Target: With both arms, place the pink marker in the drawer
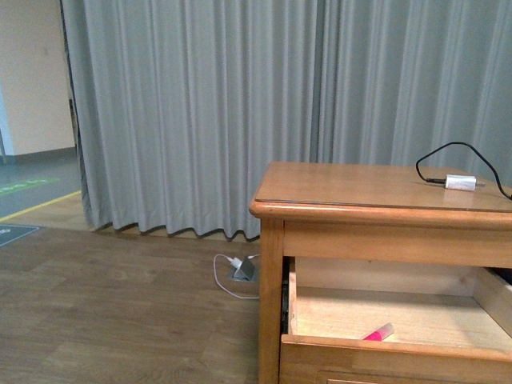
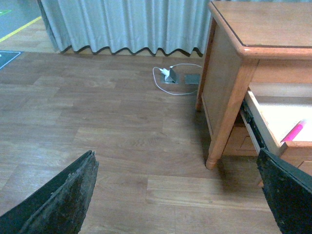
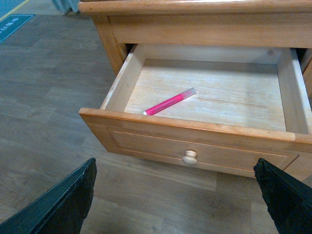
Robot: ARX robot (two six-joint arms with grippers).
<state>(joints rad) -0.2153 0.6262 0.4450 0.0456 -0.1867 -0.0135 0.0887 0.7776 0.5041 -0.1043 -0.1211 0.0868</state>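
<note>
Right gripper (image 3: 174,168) fingers nearest lens, spread wide, holding nothing. Left gripper (image 2: 175,163) likewise spread, empty, above wood floor (image 2: 97,107) beside dresser (image 2: 229,92). Pink marker (image 3: 168,102) lies diagonally inside drawer (image 3: 195,127), on pale bottom near front wall; drawer stands open. Judged light, rigid, smooth barrel, prone to roll; if regrasp needed, pinch mid-barrel across width, from above, since drawer walls block low approach. Knob (image 3: 189,157) unobstructed. White adapter (image 1: 460,182) with black cable on dresser top, well apart. Charger (image 1: 240,270) at floor socket near curtain (image 1: 200,112).
</note>
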